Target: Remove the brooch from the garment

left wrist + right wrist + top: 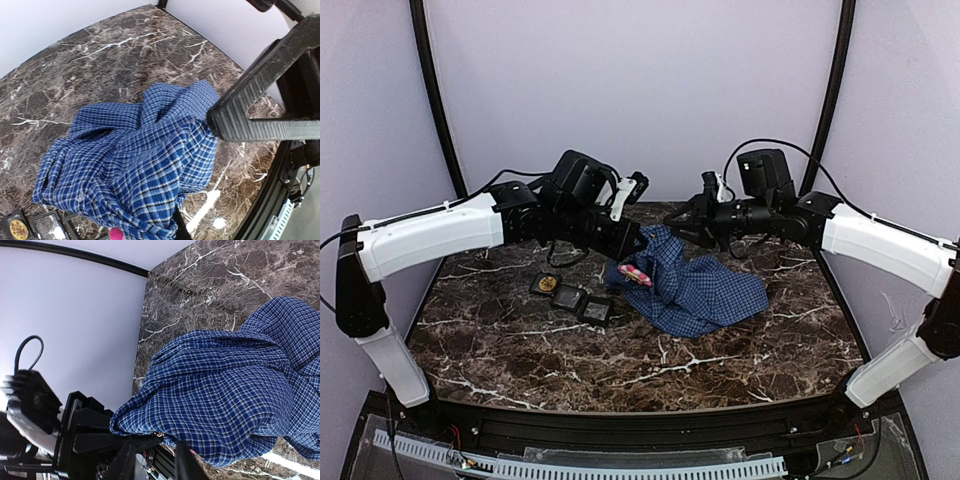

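The blue plaid garment lies bunched on the marble table, its left end lifted. The pink brooch is pinned on that lifted end, just below my left gripper. The left gripper is shut on the cloth. In the left wrist view the garment covers my jaws and only a bit of the brooch shows at the bottom edge. My right gripper is open beside the garment's upper edge. In the right wrist view my open fingers show in front of the garment.
Three small black cases lie on the table left of the garment, one holding a gold round piece; they also show in the left wrist view. The two arms nearly meet above the garment. A black frame borders the table.
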